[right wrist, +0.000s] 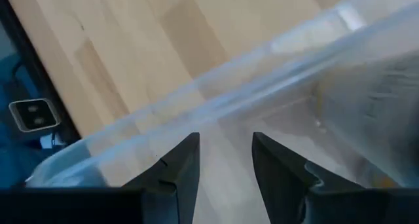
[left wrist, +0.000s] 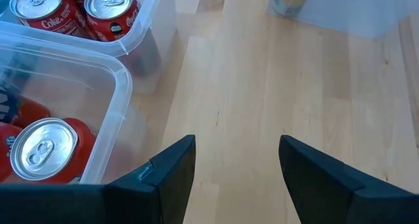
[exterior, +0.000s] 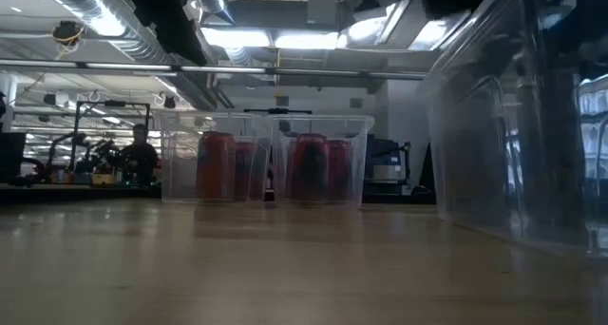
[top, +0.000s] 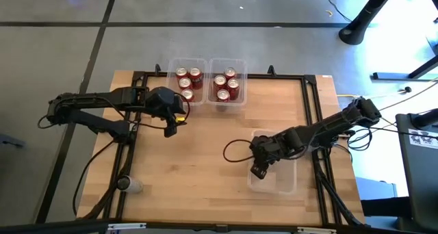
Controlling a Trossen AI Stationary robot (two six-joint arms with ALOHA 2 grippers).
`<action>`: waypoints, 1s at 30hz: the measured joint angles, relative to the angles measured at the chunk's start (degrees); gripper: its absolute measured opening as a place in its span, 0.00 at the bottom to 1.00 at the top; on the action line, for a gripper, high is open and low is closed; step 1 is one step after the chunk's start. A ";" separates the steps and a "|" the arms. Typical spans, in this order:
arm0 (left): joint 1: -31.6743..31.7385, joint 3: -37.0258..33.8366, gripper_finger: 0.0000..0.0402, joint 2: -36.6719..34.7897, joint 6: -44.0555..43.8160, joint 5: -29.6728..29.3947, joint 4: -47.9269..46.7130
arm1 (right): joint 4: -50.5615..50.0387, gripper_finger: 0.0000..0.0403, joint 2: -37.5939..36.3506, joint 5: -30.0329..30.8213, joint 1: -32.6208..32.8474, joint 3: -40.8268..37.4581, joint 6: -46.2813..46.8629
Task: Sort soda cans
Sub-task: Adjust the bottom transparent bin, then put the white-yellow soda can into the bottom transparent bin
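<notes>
Red soda cans stand upright in two clear bins at the table's far middle: the left bin (top: 186,81) and the right bin (top: 228,83); they also show in the low view (exterior: 217,163). My left gripper (top: 172,128) hovers open just near of the left bin, with bare wood between its fingers (left wrist: 236,145) and a silver-topped can (left wrist: 42,144) beside it. My right gripper (top: 259,170) hangs over a third clear bin (top: 274,167) at the near right. Its fingers (right wrist: 226,145) stand a little apart above the bin's rim (right wrist: 262,60), with nothing between them. A blurred greyish shape (right wrist: 366,99) lies inside that bin.
A pale can (top: 130,185) stands upright by the table's near left edge. A dark cable loops (top: 236,152) in the air from my right gripper, left of the third bin. A black rail frames the table (top: 308,76). Bare wood spreads across the middle.
</notes>
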 joint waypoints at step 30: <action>0.09 0.02 0.52 -0.02 0.92 -0.02 0.10 | -45.96 0.80 -11.59 3.20 -3.23 14.20 -11.31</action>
